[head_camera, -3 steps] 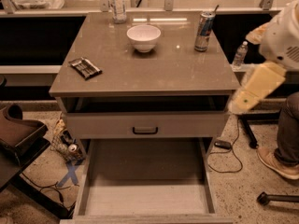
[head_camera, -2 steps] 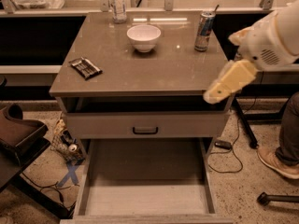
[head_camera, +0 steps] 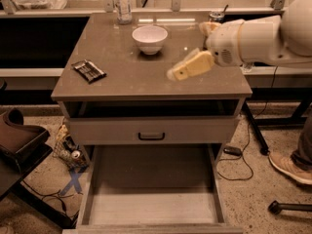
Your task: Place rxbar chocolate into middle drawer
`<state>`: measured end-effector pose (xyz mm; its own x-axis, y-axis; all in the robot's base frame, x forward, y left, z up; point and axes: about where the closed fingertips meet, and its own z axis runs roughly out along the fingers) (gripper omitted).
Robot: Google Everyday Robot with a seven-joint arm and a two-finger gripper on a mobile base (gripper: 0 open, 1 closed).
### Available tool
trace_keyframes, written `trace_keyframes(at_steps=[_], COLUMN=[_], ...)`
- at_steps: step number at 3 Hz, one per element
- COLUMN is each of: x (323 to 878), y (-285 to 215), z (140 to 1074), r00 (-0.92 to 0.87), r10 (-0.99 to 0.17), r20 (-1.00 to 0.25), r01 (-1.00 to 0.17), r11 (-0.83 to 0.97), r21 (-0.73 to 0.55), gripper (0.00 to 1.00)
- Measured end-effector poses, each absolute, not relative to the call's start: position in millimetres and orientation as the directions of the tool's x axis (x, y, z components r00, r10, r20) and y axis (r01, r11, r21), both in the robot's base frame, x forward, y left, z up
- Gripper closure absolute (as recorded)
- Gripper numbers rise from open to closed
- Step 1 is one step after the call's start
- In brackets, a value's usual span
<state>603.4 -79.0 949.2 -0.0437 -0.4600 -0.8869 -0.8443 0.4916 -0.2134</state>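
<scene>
The cream gripper (head_camera: 176,73) hovers over the brown tabletop (head_camera: 122,84), well apart from the dark flat rxbar chocolate (head_camera: 88,70). Its jaws stand fully open.

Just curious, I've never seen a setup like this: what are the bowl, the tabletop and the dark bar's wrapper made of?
Bowl: likely glazed ceramic, white and glossy. Tabletop: smooth brown-grey laminate or stone, reflecting the lights. Bar: wrapper is probably plastic film, dark with pale print. The tool hovers over the tabletop.
</scene>
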Motion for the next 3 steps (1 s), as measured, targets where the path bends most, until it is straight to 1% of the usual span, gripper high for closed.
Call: trace_keyframes(at_steps=[1, 2, 3], x=[649, 665, 665], y=[-58, -60, -60], z=[967, 976, 976], r00=[0.042, 0.063, 0.063], r10=[-0.372, -0.351, -0.351], r20=[-0.927, -0.934, -0.934], r01=[-0.789, -0.747, -0.747], r11=[0.557, 0.604, 0.604], r21=[-0.260, -0.277, -0.278], gripper=[0.00, 0.00, 0.00])
